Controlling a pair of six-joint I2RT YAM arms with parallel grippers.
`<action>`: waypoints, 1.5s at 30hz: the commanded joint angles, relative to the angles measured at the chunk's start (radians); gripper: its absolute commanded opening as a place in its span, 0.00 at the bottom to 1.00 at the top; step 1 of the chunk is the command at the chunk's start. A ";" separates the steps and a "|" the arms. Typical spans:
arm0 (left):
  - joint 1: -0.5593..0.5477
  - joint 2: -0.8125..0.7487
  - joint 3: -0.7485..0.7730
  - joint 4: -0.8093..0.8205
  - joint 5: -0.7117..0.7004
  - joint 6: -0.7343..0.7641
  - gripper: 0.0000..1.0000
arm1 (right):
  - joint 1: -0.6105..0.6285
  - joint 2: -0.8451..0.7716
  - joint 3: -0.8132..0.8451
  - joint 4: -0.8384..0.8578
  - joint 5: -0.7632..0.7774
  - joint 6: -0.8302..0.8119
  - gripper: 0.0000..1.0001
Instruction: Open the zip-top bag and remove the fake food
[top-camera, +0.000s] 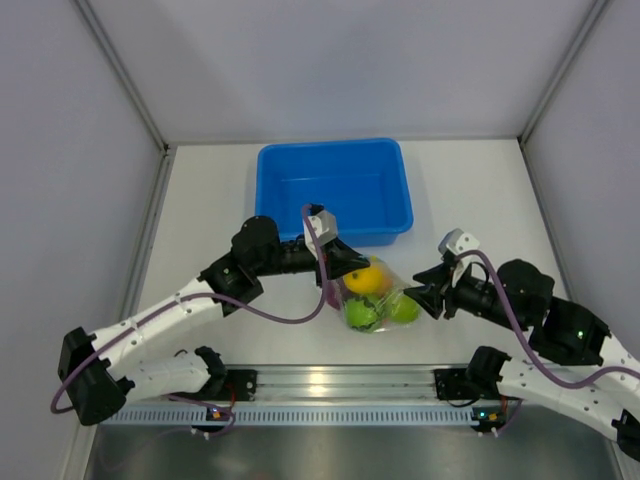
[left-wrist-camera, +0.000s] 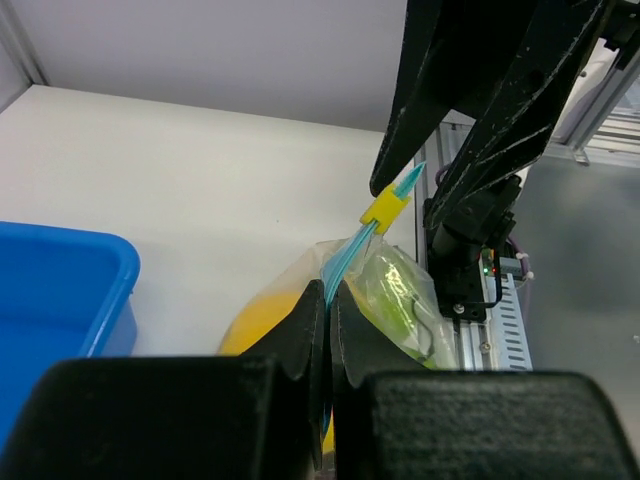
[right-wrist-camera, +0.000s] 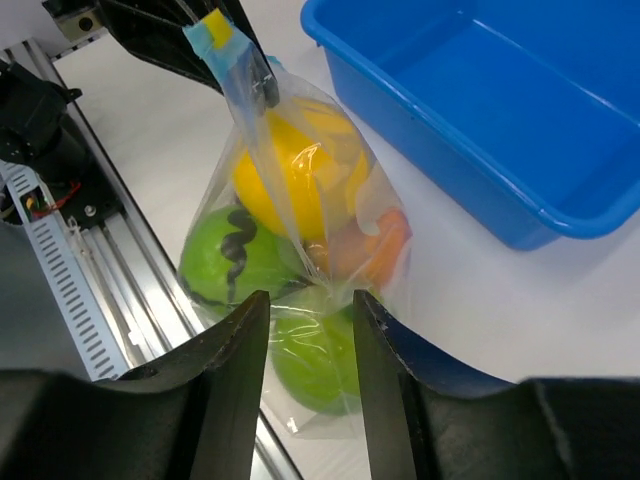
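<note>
Top view: zip-top bag (top-camera: 376, 297) held up above white table (top-camera: 210, 220), just off the 6 o'clock wall of blue tub (top-camera: 335, 190), between the two grippers. Long axis from 10 o'clock to 4 o'clock: zipper edge raised at the 10 o'clock end, fat filled belly at the 4 o'clock end. All visible fake food (top-camera: 368, 280) inside the plastic.

At the 10 o'clock end, left gripper (top-camera: 343, 268), pinched tight on the bag's zipper edge; no gap between the fingers in the left wrist view. At 3 o'clock of the bag, right gripper (top-camera: 425, 298), fingers parted a moderate way, clamped on nothing. Bottom of the bag framed in that gap in the right wrist view; contact unclear.

Left wrist view only: teal zipper strip (left-wrist-camera: 345, 262) seen edge-on, running from the pinch toward 1 o'clock and ending in yellow slider (left-wrist-camera: 385, 208). Slider overlapping the dark outline of the other arm behind; touching or apart, impossible to tell.

Right wrist view only: bag seen side-on and upright, slider at the 11 o'clock top corner. Contents separable here: yellow fruit (right-wrist-camera: 290, 165) uppermost, striped green fruit (right-wrist-camera: 230, 262) at its 8 o'clock, orange fruit (right-wrist-camera: 378, 245) at its 4 o'clock, lime green fruit (right-wrist-camera: 320, 365) lowest. From above, the yellow, two greens and a purple-red piece discernible.
</note>
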 joint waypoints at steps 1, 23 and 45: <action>0.007 -0.020 0.058 0.043 0.069 -0.030 0.00 | 0.013 -0.006 0.083 0.024 0.010 0.010 0.41; 0.007 0.067 0.124 0.014 0.210 -0.068 0.00 | 0.011 0.212 0.166 0.190 -0.205 -0.197 0.23; 0.002 0.050 0.139 -0.027 0.209 -0.007 0.57 | 0.011 0.324 0.257 -0.008 -0.193 -0.211 0.00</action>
